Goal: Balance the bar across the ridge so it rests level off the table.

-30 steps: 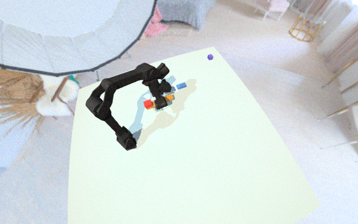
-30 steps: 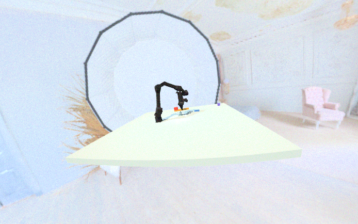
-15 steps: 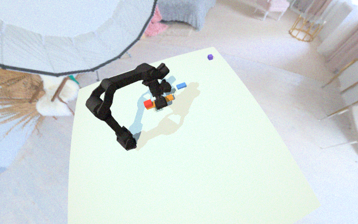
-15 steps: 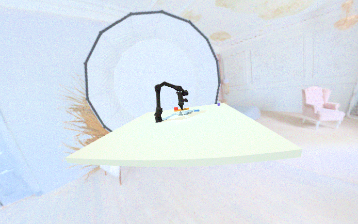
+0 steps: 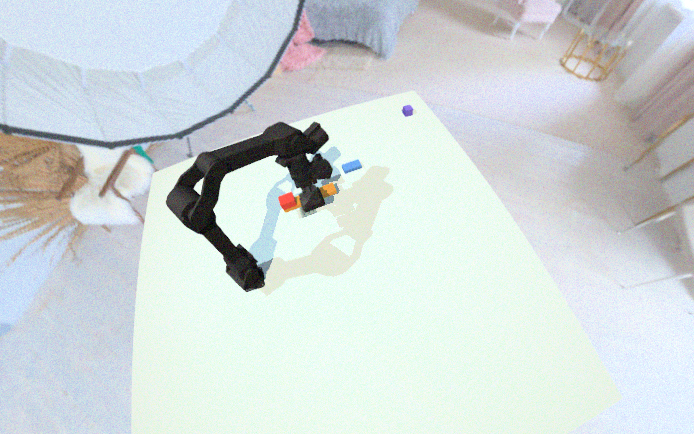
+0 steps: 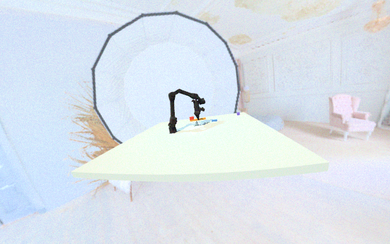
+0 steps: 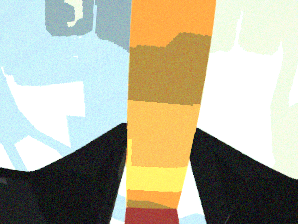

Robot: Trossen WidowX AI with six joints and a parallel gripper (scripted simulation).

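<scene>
My gripper [image 5: 312,204] [image 6: 198,118] [image 7: 158,132] is shut on the orange bar [image 5: 330,189] [image 6: 203,118] [image 7: 167,70], with one finger on each side of it. The bar is held a little above the table, looks about level, and has its shadow below it. A red block [image 5: 287,201] [image 6: 191,117] [image 7: 151,216] sits on one end of the bar. A small blue block [image 5: 351,166] [image 6: 214,120], perhaps the ridge, lies on the table beyond the bar's other end, apart from it. The middle of the bar is hidden by the gripper in the top view.
A small purple cube [image 5: 407,110] [image 6: 238,113] stands near a far corner of the pale table [image 5: 339,350] [image 6: 190,157]. The arm's base is on the side of the bar's red end. Shadows of the arm fall around the bar.
</scene>
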